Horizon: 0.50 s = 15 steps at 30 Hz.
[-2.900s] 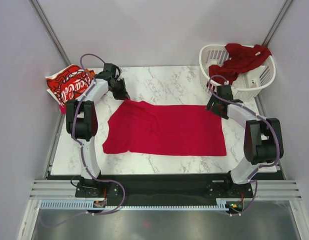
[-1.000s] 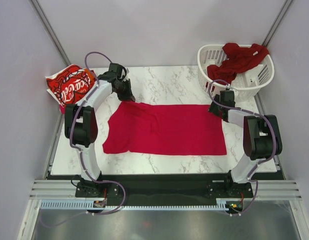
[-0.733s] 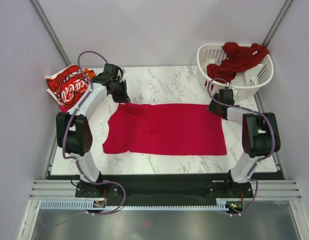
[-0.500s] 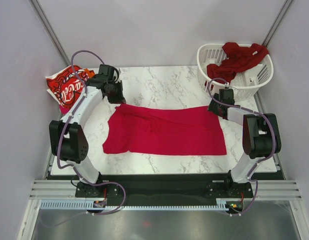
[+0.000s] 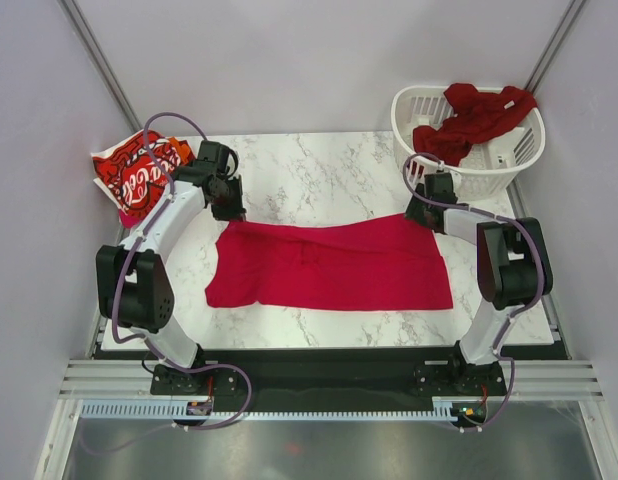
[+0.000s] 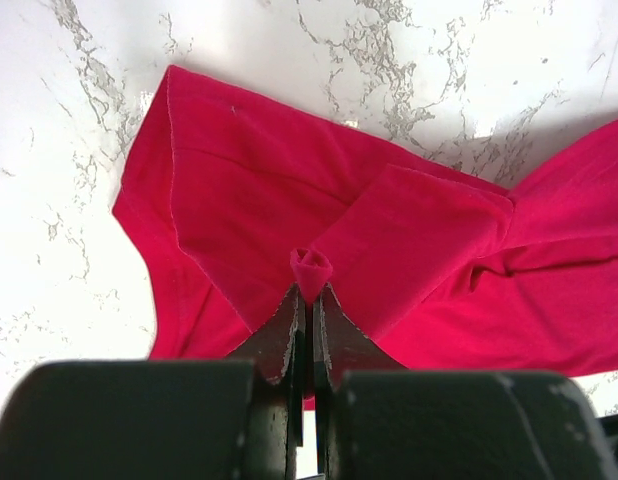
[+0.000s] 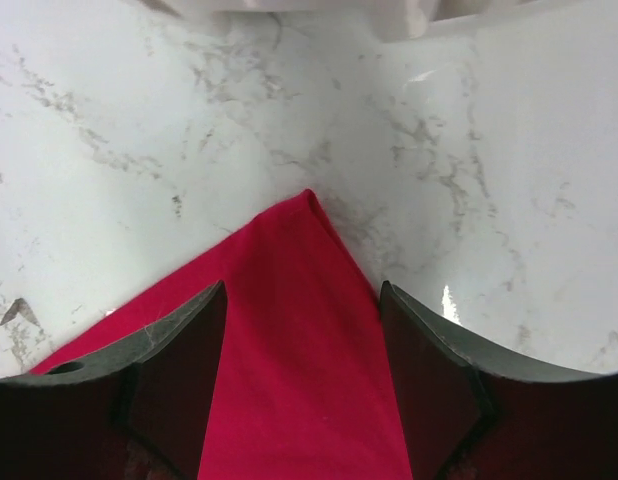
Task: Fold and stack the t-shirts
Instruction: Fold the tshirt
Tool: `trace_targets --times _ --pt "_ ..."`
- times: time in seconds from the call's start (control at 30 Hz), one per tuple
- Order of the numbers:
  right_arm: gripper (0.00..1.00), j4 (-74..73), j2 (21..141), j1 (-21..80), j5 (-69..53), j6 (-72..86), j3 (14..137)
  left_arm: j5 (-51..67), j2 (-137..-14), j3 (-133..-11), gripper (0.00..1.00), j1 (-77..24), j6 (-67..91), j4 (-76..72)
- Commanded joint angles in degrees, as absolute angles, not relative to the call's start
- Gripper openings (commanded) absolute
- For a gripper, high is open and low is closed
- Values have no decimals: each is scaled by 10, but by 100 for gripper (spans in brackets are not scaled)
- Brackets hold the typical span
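A plain bright red cloth t-shirt (image 5: 329,262) lies spread across the white marble tabletop (image 5: 319,165). The left pincer (image 6: 310,295) is clamped on a pinch of cloth at its 10 o'clock corner; the right pincer (image 7: 301,300) stands wide, straddling the 2 o'clock corner.

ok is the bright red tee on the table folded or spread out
Mostly spread out, not folded up: the bright red tee lies across the marble table, only one far corner pinched up in the left gripper.
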State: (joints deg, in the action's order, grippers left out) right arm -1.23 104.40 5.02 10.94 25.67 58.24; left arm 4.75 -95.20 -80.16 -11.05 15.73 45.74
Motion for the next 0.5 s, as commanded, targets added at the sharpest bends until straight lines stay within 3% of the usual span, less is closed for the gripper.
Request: trace_targets --times 0.0,0.33,0.47 --pt "71 22 1078 61 90 227 635 38 -942 -794 2 -108 134 455" --pt "63 -39 1152 63 95 229 729 38 -937 -785 2 -109 134 455" --pt "46 -65 1186 63 82 231 767 38 -937 -784 2 -109 134 455"
